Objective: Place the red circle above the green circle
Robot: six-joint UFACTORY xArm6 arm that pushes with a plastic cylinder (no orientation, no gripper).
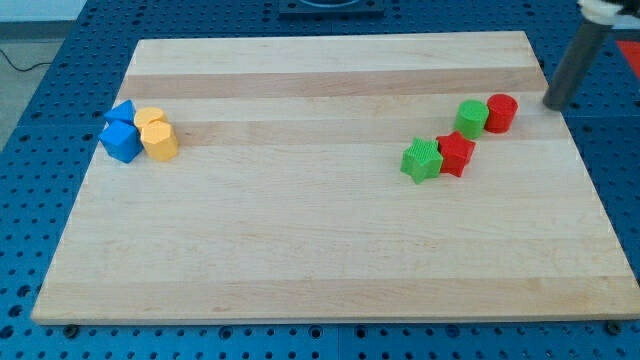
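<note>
The red circle (501, 112) sits at the view's right on the wooden board (320, 240), touching the right side of the green circle (472, 117). My tip (553, 104) is at the board's right edge, a short way to the right of the red circle and apart from it. Below and left of the circles, a red star-like block (456, 153) touches a green star-like block (422, 160).
At the view's left, two blue blocks (121, 133) touch two yellow blocks (156, 133) in a tight cluster. A blue pegboard (50, 120) surrounds the board.
</note>
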